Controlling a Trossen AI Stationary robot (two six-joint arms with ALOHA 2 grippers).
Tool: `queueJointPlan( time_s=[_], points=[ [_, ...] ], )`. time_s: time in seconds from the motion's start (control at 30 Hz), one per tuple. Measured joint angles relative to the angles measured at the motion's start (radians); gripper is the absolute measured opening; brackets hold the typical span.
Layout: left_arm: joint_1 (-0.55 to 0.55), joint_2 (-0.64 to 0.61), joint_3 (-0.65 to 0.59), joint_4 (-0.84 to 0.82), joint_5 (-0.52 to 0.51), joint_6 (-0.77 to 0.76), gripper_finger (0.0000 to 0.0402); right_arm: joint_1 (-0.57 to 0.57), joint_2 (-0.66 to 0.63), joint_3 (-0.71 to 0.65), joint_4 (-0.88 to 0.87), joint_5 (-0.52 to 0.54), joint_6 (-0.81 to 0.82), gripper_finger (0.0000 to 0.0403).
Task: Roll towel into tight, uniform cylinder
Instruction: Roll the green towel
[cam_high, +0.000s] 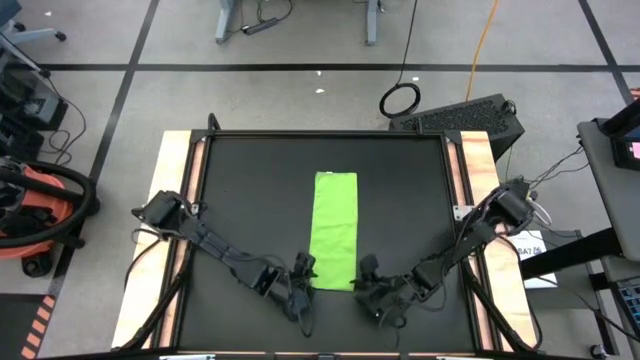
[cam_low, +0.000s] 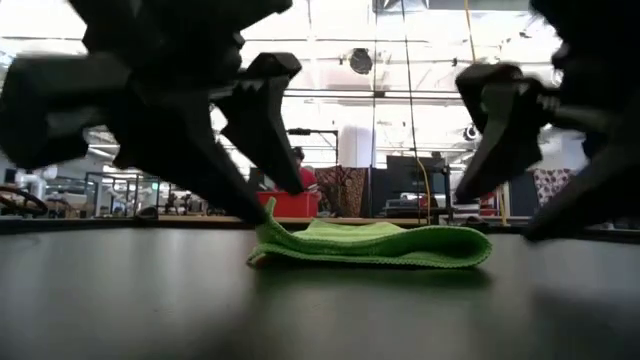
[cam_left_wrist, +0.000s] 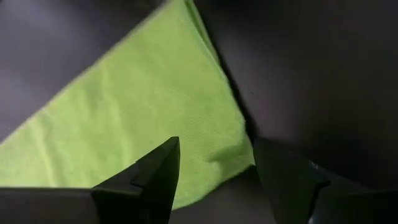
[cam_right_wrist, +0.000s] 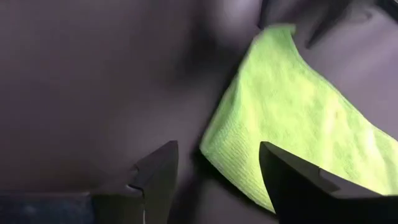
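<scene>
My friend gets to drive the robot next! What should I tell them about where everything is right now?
Left gripper: open, holding nothing, low at the near left corner of the towel.
Right gripper: open, holding nothing, low at the near right corner.
Towel: folded into a long narrow strip, lying flat in the middle of the black mat, pointing away from the arms.
Done: the strip is laid out and both grippers are lined up at its near end.
Left: grab the near end, roll it away into a tight, even cylinder. No rolling has started yet.
</scene>
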Motion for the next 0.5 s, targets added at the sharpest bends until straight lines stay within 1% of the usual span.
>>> queueJointPlan(
  time_s=[0.07,0.2,0.33,0.43,0.5],
  points=[
    [-0.007,0.021,0.0,0.002,-0.001,-0.005,0.0212,0.0,0.04,0.029,-0.019,0.034,-0.004,0.0216],
    [-0.008,0.041,0.0,0.004,0.003,-0.024,0.0212,-0.007,0.101,0.103,-0.075,0.047,-0.031,0.0216],
    [-0.009,0.052,0.001,0.011,-0.005,-0.024,0.0212,-0.017,0.136,0.174,-0.191,0.057,-0.024,0.0214],
    [-0.005,0.053,0.001,0.011,-0.008,-0.027,0.0212,-0.023,0.152,0.206,-0.245,0.067,-0.022,0.0198],
    [-0.005,0.053,0.001,0.013,-0.013,-0.026,0.0211,-0.028,0.155,0.213,-0.251,0.066,-0.022,0.0175]
  ],
)
